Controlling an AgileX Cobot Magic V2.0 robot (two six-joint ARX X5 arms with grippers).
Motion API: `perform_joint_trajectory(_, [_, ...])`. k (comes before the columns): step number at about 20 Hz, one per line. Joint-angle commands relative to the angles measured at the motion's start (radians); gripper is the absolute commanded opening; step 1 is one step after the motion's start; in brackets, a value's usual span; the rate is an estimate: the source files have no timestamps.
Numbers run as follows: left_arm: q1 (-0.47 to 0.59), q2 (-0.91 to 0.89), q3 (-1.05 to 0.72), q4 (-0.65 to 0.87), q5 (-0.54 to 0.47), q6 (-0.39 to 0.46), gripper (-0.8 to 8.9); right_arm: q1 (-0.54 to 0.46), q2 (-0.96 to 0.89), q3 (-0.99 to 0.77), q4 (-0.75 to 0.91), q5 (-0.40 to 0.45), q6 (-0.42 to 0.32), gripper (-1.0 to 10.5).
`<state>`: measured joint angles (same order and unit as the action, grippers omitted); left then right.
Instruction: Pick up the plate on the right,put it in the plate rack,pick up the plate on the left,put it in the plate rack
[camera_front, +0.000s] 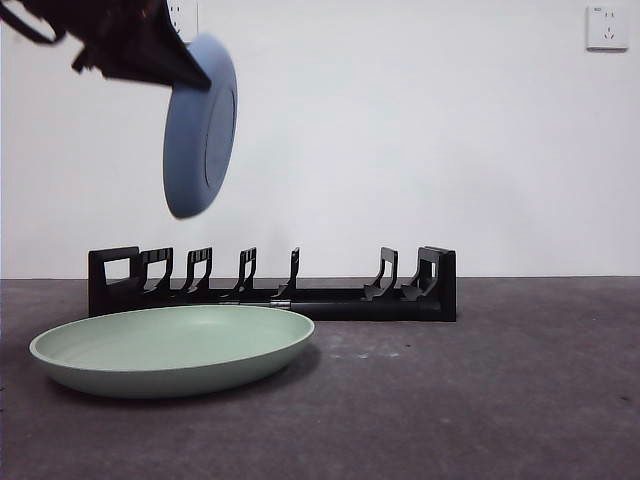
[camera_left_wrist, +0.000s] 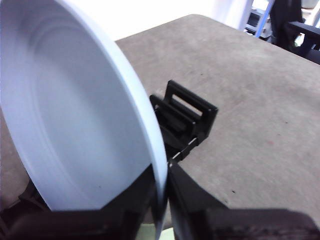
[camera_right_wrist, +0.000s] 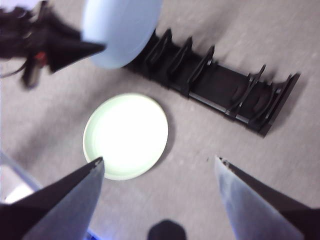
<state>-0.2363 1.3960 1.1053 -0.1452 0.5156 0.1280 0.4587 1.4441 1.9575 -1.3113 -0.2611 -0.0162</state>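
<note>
Clearly the blue plate (camera_front: 200, 125) hangs in the air, nearly on edge, above the left end of the plate rack (camera_front: 272, 285), its rim clamped between the jaws of the left gripper (camera_left_wrist: 161, 200). No plate stands in the rack yet, so the first placing looks underway but not done. The green plate (camera_front: 172, 346) lies flat on the bench (camera_front: 500, 400), just in front of the rack's left half, not yet lifted. The right gripper (camera_right_wrist: 159, 167) hovers high over the bench, jaws wide apart and empty. Grey and mottled, the bench meets a plain white wall carrying a socket (camera_front: 607, 27).
</note>
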Motion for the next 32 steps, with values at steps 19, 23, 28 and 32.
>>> perform_joint_trajectory(19, [0.068,0.222,0.000,0.080,-0.042,0.041,-0.08,0.013,-0.002,-0.011,-0.029,0.008,-0.014,3.8])
perform_joint_trajectory(23, [0.068,0.226,0.000,0.060,-0.048,0.055,0.00,0.013,-0.002,-0.012,-0.028,0.009,-0.015,3.8])
perform_joint_trajectory(28, [0.068,0.226,0.000,0.034,-0.044,0.056,1.32,0.013,0.000,-0.012,-0.029,0.009,-0.018,3.8])
perform_joint_trajectory(32, [0.068,0.224,0.000,0.032,-0.042,0.055,1.31,0.013,0.000,-0.012,-0.043,0.014,-0.018,3.8])
